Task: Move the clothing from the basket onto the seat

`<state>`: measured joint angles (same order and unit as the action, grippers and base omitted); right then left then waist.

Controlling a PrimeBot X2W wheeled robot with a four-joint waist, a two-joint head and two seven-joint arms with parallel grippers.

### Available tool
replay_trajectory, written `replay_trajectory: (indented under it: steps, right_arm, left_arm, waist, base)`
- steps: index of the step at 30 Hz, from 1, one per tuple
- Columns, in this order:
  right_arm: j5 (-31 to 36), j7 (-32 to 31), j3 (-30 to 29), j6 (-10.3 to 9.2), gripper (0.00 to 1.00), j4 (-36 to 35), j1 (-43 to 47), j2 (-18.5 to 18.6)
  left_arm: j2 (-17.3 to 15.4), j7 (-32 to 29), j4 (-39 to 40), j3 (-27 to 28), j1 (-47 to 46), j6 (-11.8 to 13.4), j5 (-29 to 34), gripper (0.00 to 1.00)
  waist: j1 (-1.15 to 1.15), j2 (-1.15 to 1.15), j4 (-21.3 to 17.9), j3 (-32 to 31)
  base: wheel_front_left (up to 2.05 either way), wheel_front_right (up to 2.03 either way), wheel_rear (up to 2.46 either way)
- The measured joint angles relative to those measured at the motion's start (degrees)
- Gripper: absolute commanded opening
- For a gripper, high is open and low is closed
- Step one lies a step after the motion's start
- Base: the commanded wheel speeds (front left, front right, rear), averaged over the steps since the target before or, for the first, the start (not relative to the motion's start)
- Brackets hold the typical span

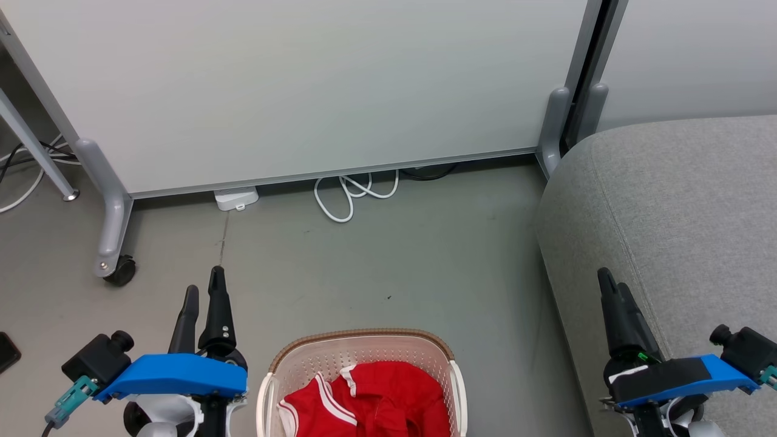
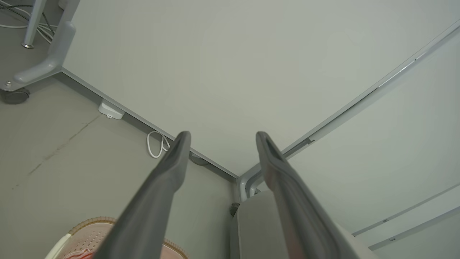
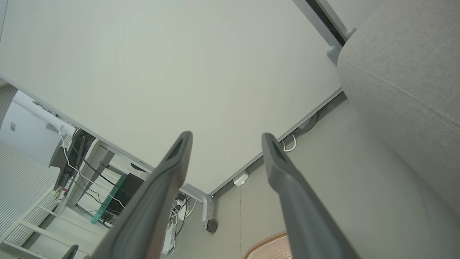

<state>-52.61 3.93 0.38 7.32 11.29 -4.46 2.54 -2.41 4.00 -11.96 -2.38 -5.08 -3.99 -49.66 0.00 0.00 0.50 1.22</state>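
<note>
**Item 1, clothing** (image 1: 370, 400): red garments with white stripes and trim, seen crumpled together inside the basket at the bottom centre of the head view. No lettering can be made out. A sliver of red is also seen at the bottom edge of the left wrist view (image 2: 81, 254).

**Item 2, basket** (image 1: 364, 349): cream-white plastic with perforated walls and a brown woven-look rim band. It is set on the floor between the two arms, and is cut off by the lower edge of the head view. Parts of its rim are also seen in the left wrist view (image 2: 90, 233) and the right wrist view (image 3: 273, 244).

**Item 3, seat** (image 1: 680, 212): a grey fabric cushion with a rounded edge and a seam, placed to the right of the basket and apart from it. Nothing is laid on the part shown.

**Item 4, left gripper** (image 1: 204, 282): held above the floor, left of the basket. Its fingers are spread apart (image 2: 222, 136) and nothing is held.

**Item 5, right gripper** (image 1: 610, 282): held over the seat's front edge. Its fingers are likewise parted (image 3: 226, 136) and nothing is held.

**Item 6, surroundings**: a grey floor (image 1: 394, 273) and a white partition panel (image 1: 303, 91) on a grey foot with a black caster (image 1: 121, 271). A white power block (image 1: 235, 198) and a looped white cable (image 1: 355, 194) are seen at the panel's base.
</note>
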Motion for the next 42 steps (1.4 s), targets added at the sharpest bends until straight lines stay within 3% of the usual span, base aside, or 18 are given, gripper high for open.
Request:
replay_trajectory:
  steps: [12,42]
  right_arm:
    - [10.94,2.25,1.69,0.01,1.00,0.04,-0.15,0.02]
    - [29.47,6.72,3.83,0.08,1.00,0.84,-1.22,0.08]
  left_arm:
    - [-0.05,2.16,-0.42,-2.04,-0.66,1.03,9.46,1.00]
    - [-0.21,6.59,-1.16,-6.06,-1.88,1.94,28.96,1.00]
  waist:
    - [0.00,0.00,0.20,0.23]
    - [0.00,0.00,0.81,0.55]
  base:
    - [0.00,0.00,0.00]
    - [0.00,0.00,0.00]
